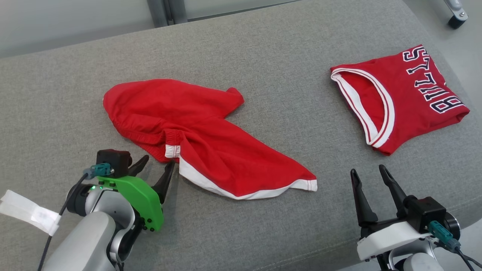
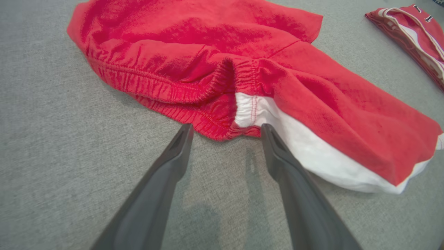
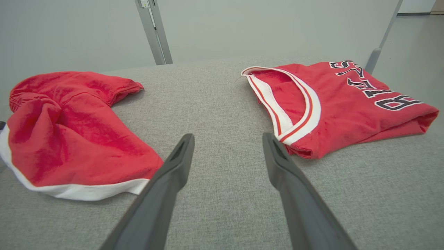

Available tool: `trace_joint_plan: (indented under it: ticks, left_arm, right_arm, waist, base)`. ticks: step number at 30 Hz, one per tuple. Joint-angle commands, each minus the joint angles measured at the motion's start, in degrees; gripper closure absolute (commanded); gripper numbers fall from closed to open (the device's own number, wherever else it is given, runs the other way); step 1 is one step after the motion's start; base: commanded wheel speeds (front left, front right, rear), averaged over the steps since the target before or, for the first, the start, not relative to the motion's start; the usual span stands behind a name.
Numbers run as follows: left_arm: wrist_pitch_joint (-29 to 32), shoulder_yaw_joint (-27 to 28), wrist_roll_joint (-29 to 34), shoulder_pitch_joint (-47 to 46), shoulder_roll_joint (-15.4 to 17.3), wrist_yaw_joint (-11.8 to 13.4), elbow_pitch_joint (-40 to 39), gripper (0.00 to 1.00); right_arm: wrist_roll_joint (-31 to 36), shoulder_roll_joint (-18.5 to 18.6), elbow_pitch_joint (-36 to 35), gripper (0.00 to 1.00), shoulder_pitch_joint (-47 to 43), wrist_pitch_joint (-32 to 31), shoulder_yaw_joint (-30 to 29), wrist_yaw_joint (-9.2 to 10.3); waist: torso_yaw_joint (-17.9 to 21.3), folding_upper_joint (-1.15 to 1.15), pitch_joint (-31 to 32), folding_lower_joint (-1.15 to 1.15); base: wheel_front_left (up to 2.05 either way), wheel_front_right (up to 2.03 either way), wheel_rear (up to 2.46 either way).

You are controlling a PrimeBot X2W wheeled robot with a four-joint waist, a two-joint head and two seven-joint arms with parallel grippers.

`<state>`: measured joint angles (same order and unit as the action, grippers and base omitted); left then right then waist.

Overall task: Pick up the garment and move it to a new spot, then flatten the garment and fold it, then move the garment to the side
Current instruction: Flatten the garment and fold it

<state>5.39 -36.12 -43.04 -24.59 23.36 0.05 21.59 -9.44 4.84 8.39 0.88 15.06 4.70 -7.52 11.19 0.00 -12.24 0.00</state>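
The garment (image 1: 196, 128), a pair of red shorts with white trim, lies crumpled on the grey cushioned surface (image 1: 263, 56), left of centre. Its elastic waistband (image 2: 166, 86) is bunched up and faces my left gripper (image 1: 158, 161). That gripper is open, its fingertips right at the waistband's near edge with nothing between them (image 2: 226, 127). My right gripper (image 1: 368, 169) hovers open and empty over bare fabric at the lower right (image 3: 228, 136). From there the garment (image 3: 76, 128) lies to its left.
A folded red jersey (image 1: 406, 94) with white trim and dark lettering lies at the right (image 3: 347, 107), near the surface's rounded right edge. A metal post (image 3: 154, 31) stands behind the surface. A caster wheel (image 1: 457, 17) is on the floor at far right.
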Motion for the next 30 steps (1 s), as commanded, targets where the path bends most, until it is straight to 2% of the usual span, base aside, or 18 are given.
trace_joint_plan:
  ticks: [1, 7, 15, 18, 19, 20, 22, 26, 30]
  left_arm:
    - [-0.21, -0.21, -0.37, -0.02, -0.41, -0.28, 0.57, 0.0]
    - [-0.56, -0.67, -0.56, -1.39, -1.13, -1.49, 3.02, 0.0]
    - [-1.43, -0.99, 0.58, -3.26, -0.28, -2.3, 4.77, 0.0]
    - [-0.92, -1.81, 0.83, -3.85, -0.11, -3.38, 5.5, 0.0]
    - [-0.61, -2.23, 0.69, -4.0, -0.15, -3.93, 5.76, 0.55]
    - [-0.32, -2.51, 0.62, -4.24, -0.17, -4.28, 6.01, 0.67]
    - [-0.11, -2.87, 0.63, -4.73, -0.21, -4.72, 6.87, 1.0]
    - [0.49, -3.41, -0.74, -4.12, -0.05, -5.68, 6.99, 1.0]
    - [4.03, -4.3, -0.32, -2.25, 3.73, -5.57, 1.56, 1.0]
  right_arm:
    - [0.15, 0.3, 0.14, 0.0, 0.06, 0.14, 0.19, 0.07]
    - [-0.2, 0.16, 0.25, 0.0, 0.33, 0.14, 0.57, 0.07]
    - [-0.31, -0.32, 0.37, 0.0, -0.18, 0.14, 0.51, 0.07]
    - [-0.35, -0.5, 0.5, 0.0, 0.07, 0.14, 0.6, 0.07]
    - [-0.37, -0.56, 0.55, 0.0, 0.18, 0.14, 0.63, 0.07]
    - [-0.41, -0.62, 0.59, 0.0, 0.29, 0.14, 0.62, 0.07]
    - [-0.42, -0.74, 0.69, 0.0, 0.48, 0.14, 0.66, 0.07]
    - [-0.47, -0.9, 0.8, 0.0, 0.12, 0.14, 0.53, 0.07]
    - [-0.62, -1.15, 0.48, 0.0, -0.6, 0.14, -0.01, 0.07]
  waist:
    - [0.11, 0.0, 0.03, 0.0]
    - [1.19, 0.0, -0.04, 0.0]
    - [2.15, 0.0, -0.59, 0.0]
    - [2.43, 0.0, -0.72, 0.0]
    - [2.5, 0.0, -0.74, 0.0]
    - [2.56, 0.0, -0.77, 0.0]
    - [2.66, 0.0, -0.8, 0.0]
    - [3.0, 0.0, -0.11, 0.0]
    - [3.2, 0.0, 0.32, 0.0]
  base:
    - [0.0, 0.0, 0.0]
    - [0.0, 0.0, 0.0]
    - [0.0, 0.0, 0.0]
    - [0.0, 0.0, 0.0]
    - [0.0, 0.0, 0.0]
    - [0.0, 0.0, 0.0]
    - [0.0, 0.0, 0.0]
    - [0.0, 0.0, 0.0]
    - [0.0, 0.0, 0.0]
